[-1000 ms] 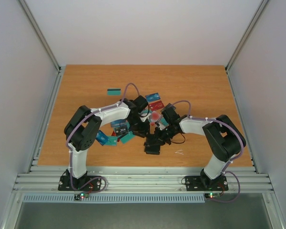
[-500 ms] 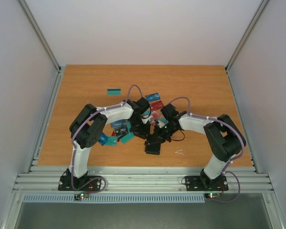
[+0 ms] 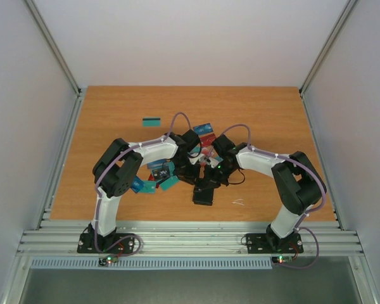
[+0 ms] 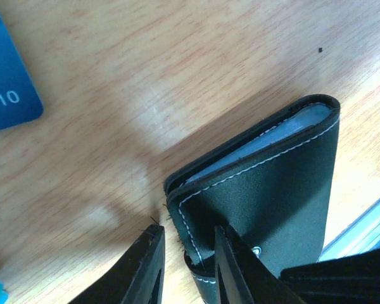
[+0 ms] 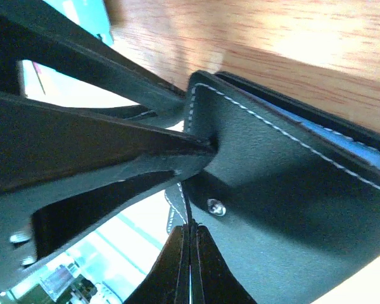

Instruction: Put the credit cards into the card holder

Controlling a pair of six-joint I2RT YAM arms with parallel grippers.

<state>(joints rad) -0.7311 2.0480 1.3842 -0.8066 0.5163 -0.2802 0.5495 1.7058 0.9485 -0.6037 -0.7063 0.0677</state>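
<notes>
Left tool [image 4: 189, 269] is closing on the card holder and right tool [image 5: 190, 266] pinches it, blue credit card [image 5: 370, 155] inside.

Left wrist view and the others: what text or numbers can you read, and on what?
"810": white digits on the blue card, left wrist view; the rest of the number runs off the picture.
Card holder: no text shows on it in either wrist view.
Cards in the top view: printed marks too small to read.
Right wrist view: nothing readable.
</notes>
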